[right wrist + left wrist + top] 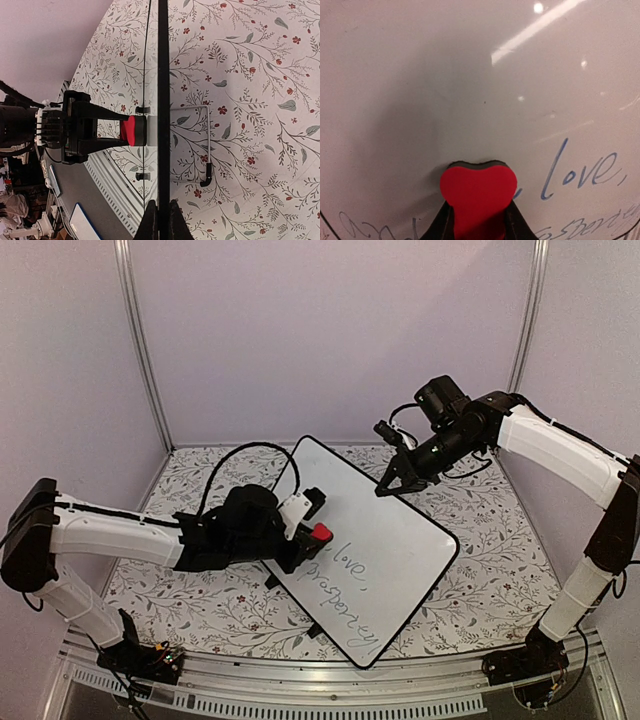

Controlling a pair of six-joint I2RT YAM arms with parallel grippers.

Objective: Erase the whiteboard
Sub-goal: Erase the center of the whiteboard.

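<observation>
Across the middle of the counter (480, 570), seen from above, the whiteboard (400, 530) runs slantwise from the far edge toward the near edge. It seems propped at a tilt rather than flat, though I cannot tell how steeply. My left claw (318, 532) is clamped shut on the red eraser (321, 533) and presses it to the board near its left long edge. My right claw (388, 485) is pinched shut on the far right rim. The far half of the board looks bare, and handwriting (345, 600) fills the near half. From my left wrist, the eraser (479, 187) sits face-down on the whiteboard (470, 90), gripped at its base by that claw (479, 227). The word "love" (585, 172) is just to its right, with more script below on both sides. From my right wrist, the whiteboard (163, 100) is edge-on between the tips of my right claw (162, 220). The left claw (107, 131) pushes the eraser (132, 131) against one face, and a wire stand (200, 145) shows on the other side, over the counter (250, 75). I judge the wiping to be partway through. The next move calls for steady strokes across the remaining writing toward the near end, keeping the eraser flat and firm. My right claw has to brace the rim so the board neither slides nor tips.
</observation>
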